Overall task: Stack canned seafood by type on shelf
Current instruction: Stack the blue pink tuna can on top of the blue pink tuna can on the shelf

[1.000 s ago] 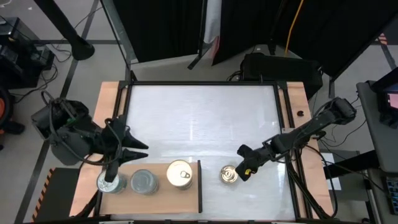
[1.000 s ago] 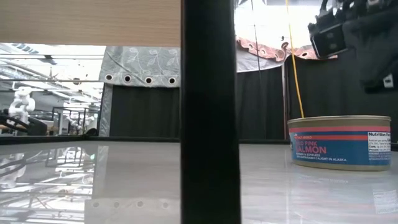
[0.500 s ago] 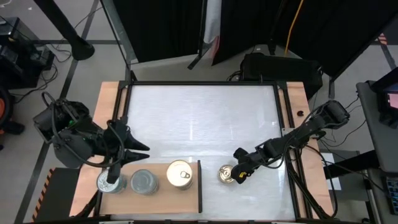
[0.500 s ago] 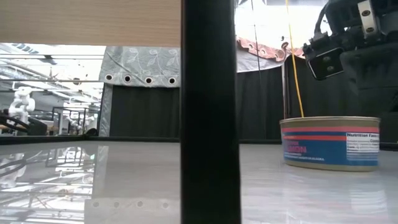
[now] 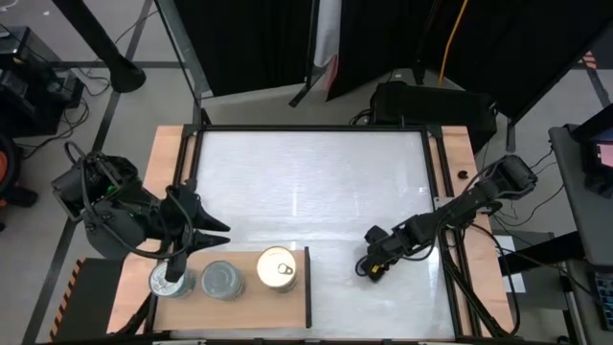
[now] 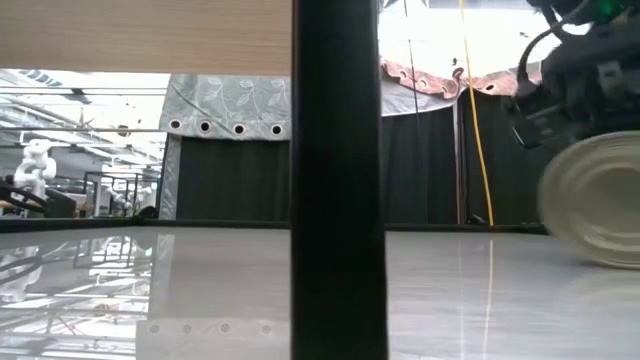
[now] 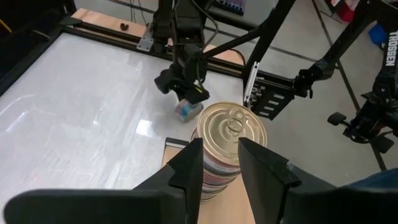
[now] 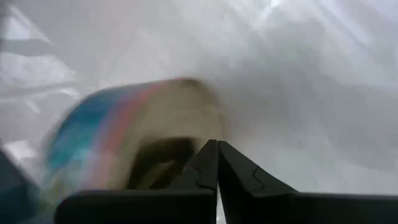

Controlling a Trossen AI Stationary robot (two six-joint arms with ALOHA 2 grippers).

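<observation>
Overhead view: white worktop point(image 5: 306, 192) with the shelf point(image 5: 230, 307) at about 7 o'clock. The shelf carries three tin positions in a row: a silver-lidded stack point(image 5: 169, 281) at the outer end, a second silver-lidded stack point(image 5: 221, 280) in the middle, and a gold pull-tab stack point(image 5: 278, 269) nearest the shelf's dark end wall point(image 5: 307, 286).

A fourth tin point(image 7: 186, 110), with a blue and pink label, lies on the worktop at about 5 o'clock, just beyond that end wall, tipped onto its side; the low view shows its round face point(image 6: 595, 200) upright. From overhead the right arm hides it.

The right gripper point(image 5: 372, 261) is directly over this tin; its fingers point(image 8: 214, 163) are pressed together, tips touching, with the tin just beyond and to one side of them, not between them.

The left gripper point(image 5: 175, 278) is high up behind the silver stacks. In its wrist view the fingers point(image 7: 264, 165) stand moderately apart and empty, framing the gold stack point(image 7: 231, 134) farther off.

In the low view a dark post point(image 6: 336, 180) blocks mid-frame.
</observation>
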